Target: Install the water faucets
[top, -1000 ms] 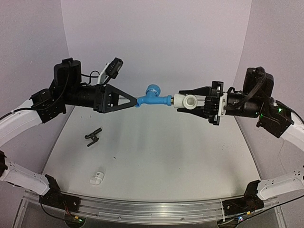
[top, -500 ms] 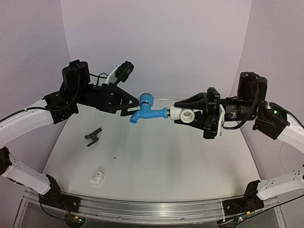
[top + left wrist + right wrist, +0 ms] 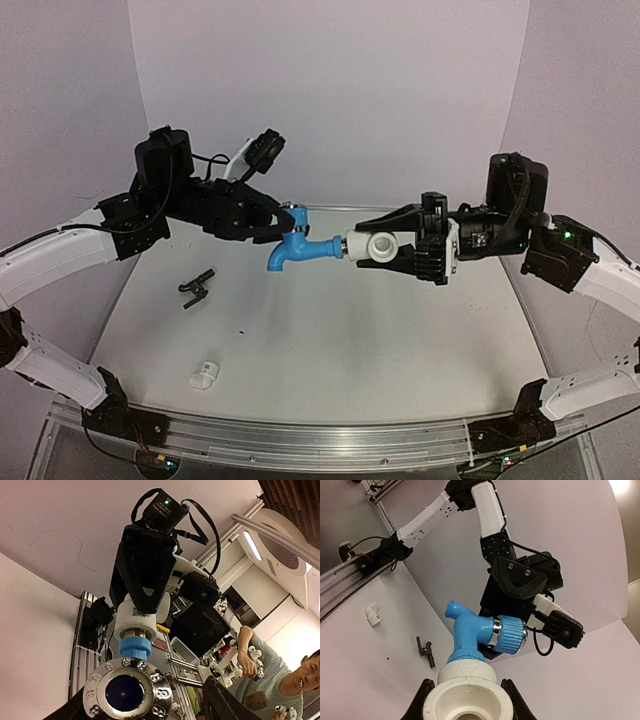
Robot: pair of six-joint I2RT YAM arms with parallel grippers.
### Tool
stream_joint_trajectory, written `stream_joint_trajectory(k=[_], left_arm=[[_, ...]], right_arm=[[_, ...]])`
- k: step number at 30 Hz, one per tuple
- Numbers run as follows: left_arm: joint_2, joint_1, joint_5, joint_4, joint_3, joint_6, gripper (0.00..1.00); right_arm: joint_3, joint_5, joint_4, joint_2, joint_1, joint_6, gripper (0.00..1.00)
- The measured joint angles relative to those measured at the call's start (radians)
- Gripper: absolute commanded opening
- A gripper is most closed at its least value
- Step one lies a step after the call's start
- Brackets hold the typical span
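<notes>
The blue water faucet point(image 3: 300, 248) hangs in mid-air above the table, its stem seated in a white pipe fitting point(image 3: 375, 246). My right gripper point(image 3: 372, 246) is shut on that fitting; in the right wrist view the fitting point(image 3: 467, 690) sits between both fingers, with the faucet point(image 3: 470, 635) rising from it. The spout points down-left. My left gripper point(image 3: 285, 218) straddles the ribbed knob point(image 3: 512, 634). In the left wrist view the knob's face point(image 3: 127, 694) lies against the left finger. A gap separates it from the right finger point(image 3: 220, 700), so the jaws stand partly open.
On the table's left side lies a small black part point(image 3: 197, 289), with a loose white fitting point(image 3: 204, 374) nearer the front. An aluminium rail point(image 3: 300, 445) runs along the near edge. Purple walls enclose the back and sides.
The faucet's spout swung from sideways to down-left, and the assembly moved left and lower. My left gripper went from the spout end to the knob, and its jaws narrowed.
</notes>
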Motion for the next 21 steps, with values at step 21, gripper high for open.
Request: stream_joint_trajectory(k=[21], left_arm=[[-0.047, 0.002, -0.069, -0.075, -0.001, 0.164, 0.46]], right_arm=[[0.007, 0.049, 0.043, 0.019, 0.015, 0.53, 0.0]])
